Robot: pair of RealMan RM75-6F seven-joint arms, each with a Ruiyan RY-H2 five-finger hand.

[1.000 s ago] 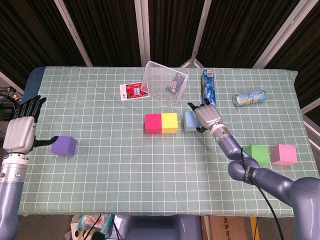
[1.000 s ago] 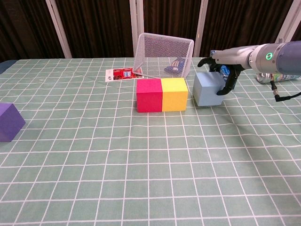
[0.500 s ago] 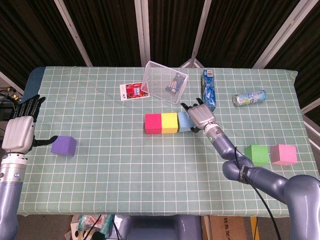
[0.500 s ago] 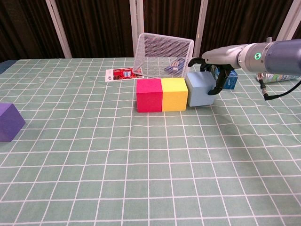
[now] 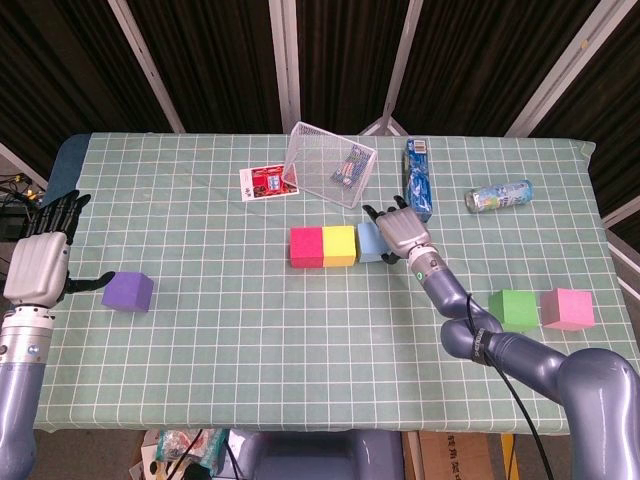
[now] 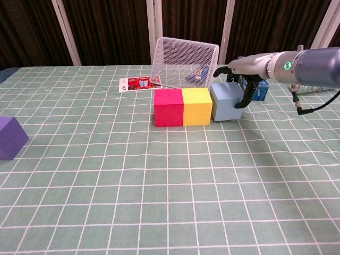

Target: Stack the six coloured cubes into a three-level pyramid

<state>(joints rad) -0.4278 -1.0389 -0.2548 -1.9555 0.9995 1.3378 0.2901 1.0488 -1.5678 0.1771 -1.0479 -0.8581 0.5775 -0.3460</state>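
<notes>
Three cubes are lined up in a row mid-table: red cube point(image 6: 169, 108), yellow cube point(image 6: 197, 106) and light blue cube point(image 6: 227, 101), the last set against the yellow one. The light blue cube is gripped by the right hand point(image 6: 243, 75), fingers curled over its top and far side. The left hand point(image 5: 40, 262) is held with fingers spread, holding nothing, just beside the purple cube point(image 5: 128, 291).

Both arms have smooth blue-grey metallic covers with rounded joints. The left hand point(image 5: 40, 262) has a silver-grey back plate and black fingers. The right hand point(image 5: 403, 232) looks the same, with a small green light on its wrist and a thin black cable along the forearm.
</notes>
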